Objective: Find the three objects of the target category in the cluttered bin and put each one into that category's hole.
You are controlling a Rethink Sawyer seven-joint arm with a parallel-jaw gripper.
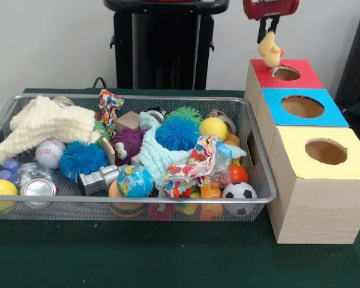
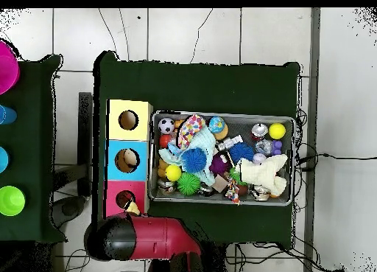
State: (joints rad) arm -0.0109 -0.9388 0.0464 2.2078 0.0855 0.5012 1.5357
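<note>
My gripper (image 1: 269, 25) hangs at the top right, shut on a small yellow rubber duck (image 1: 270, 51) that dangles from its fingers. The duck hovers just above the left rim of the round hole (image 1: 286, 73) in the red-topped box (image 1: 307, 78). In the overhead view the red arm (image 2: 151, 238) reaches to the red box (image 2: 114, 192), and a bit of the yellow duck (image 2: 133, 207) shows at the hole's edge. The wire bin (image 1: 261, 180) to the left holds many mixed toys.
A blue-topped box (image 1: 336, 117) and a yellow-topped box (image 1: 294, 141), each with a hole, stand in a row with the red one. In the bin lie a cream cloth (image 1: 48, 123), blue spiky balls (image 1: 177, 133), a globe ball (image 1: 135, 181), a soccer ball (image 1: 239, 195) and cans.
</note>
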